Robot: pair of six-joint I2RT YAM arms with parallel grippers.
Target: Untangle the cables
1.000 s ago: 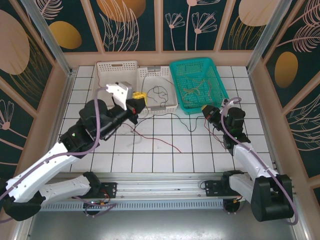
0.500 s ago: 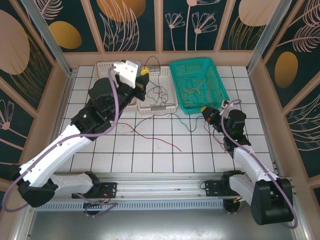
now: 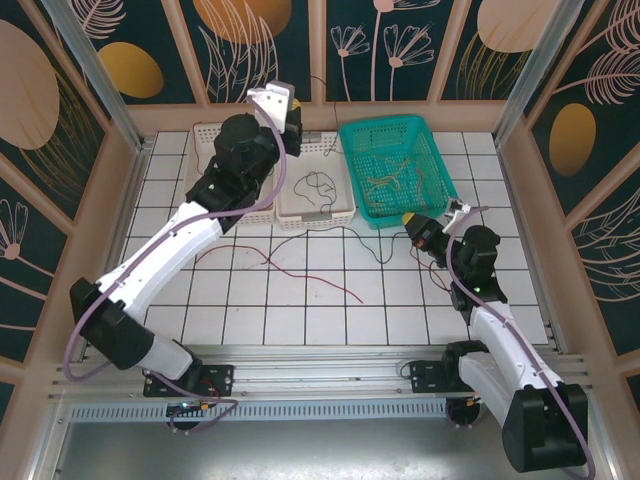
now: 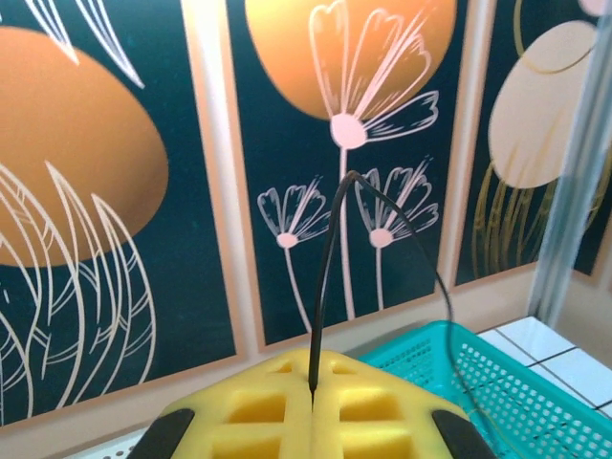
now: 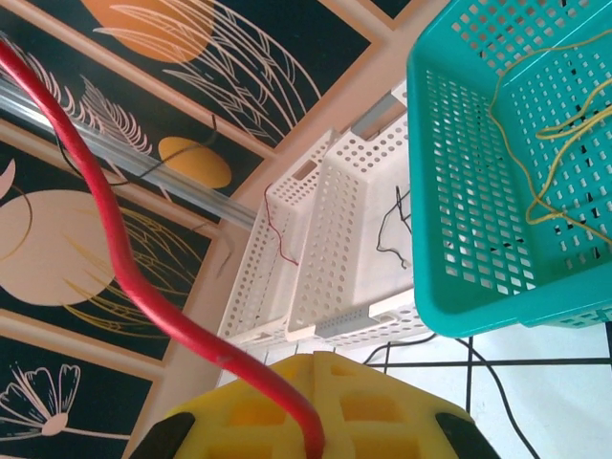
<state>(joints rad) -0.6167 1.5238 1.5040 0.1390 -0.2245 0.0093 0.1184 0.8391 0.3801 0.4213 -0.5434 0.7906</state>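
Right gripper (image 5: 311, 382): my nearer tool, clamped on the red cable (image 5: 115, 258), low before the teal basket (image 3: 385, 124).
Tiles: a red strand (image 3: 300, 268) lies mid-table.
White basket (image 3: 315, 220): a black wire (image 3: 318, 188) curls inside.
Teal basket: holds yellow-olive cables (image 3: 385, 182).
Left gripper (image 4: 313, 387): raised by the back wall, pinching the black cable (image 4: 330, 258).

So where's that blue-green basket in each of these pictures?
Top external: teal basket sits upper middle, just right of centre.
Left wrist: bottom right corner.
Right wrist: upper right.
Shared landmark: the flower-painted wall panels behind it.
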